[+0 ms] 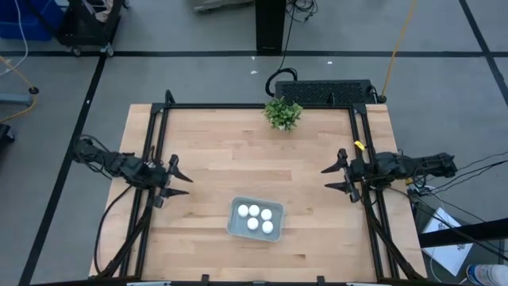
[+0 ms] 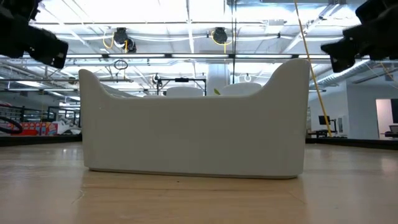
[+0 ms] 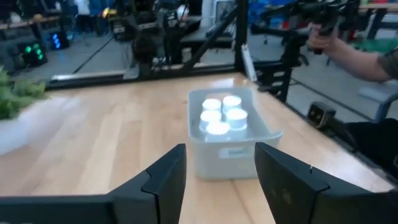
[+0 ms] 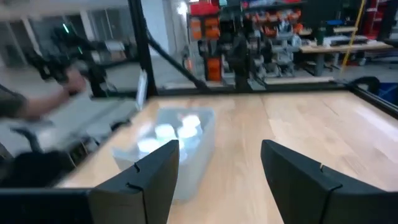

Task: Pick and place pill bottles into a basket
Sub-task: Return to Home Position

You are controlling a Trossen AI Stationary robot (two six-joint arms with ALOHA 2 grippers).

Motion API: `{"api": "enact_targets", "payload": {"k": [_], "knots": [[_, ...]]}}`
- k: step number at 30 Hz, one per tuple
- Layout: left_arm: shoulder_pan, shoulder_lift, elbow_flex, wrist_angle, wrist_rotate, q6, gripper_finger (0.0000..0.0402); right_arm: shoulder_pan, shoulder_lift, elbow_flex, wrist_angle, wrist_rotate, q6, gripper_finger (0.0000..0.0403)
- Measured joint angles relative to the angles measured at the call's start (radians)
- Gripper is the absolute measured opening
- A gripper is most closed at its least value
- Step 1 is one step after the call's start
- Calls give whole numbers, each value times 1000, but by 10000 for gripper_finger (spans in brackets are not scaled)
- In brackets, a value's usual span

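Note:
The pale grey-blue basket (image 1: pixel 255 219) stands on the wooden table near its front edge, with several white pill bottles (image 1: pixel 255 217) upright inside it. It also shows in the left wrist view (image 3: pixel 230 134), the right wrist view (image 4: pixel 174 146) and close up in the low view (image 2: pixel 194 124). My left gripper (image 1: pixel 181 179) is open and empty above the table's left side. My right gripper (image 1: pixel 332 178) is open and empty above the table's right side. Both point toward the table's middle.
A small green plant (image 1: pixel 282 114) stands at the table's far edge, in the middle. Black frame rails (image 1: pixel 159 151) run along the left and right sides. A person's arm (image 3: pixel 351 56) shows beyond the table. Bare wood lies between the grippers and the basket.

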Motion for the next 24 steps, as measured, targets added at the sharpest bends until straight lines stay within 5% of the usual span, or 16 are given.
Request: {"api": "enact_targets", "payload": {"k": [10,24], "knots": [[45,23,-6,-53,-182,-95,205,-32,3,-60,-101,84,-21,220],[46,29,-14,57,-184,-179,200,-36,12,-78,109,160,-172,226]]}}
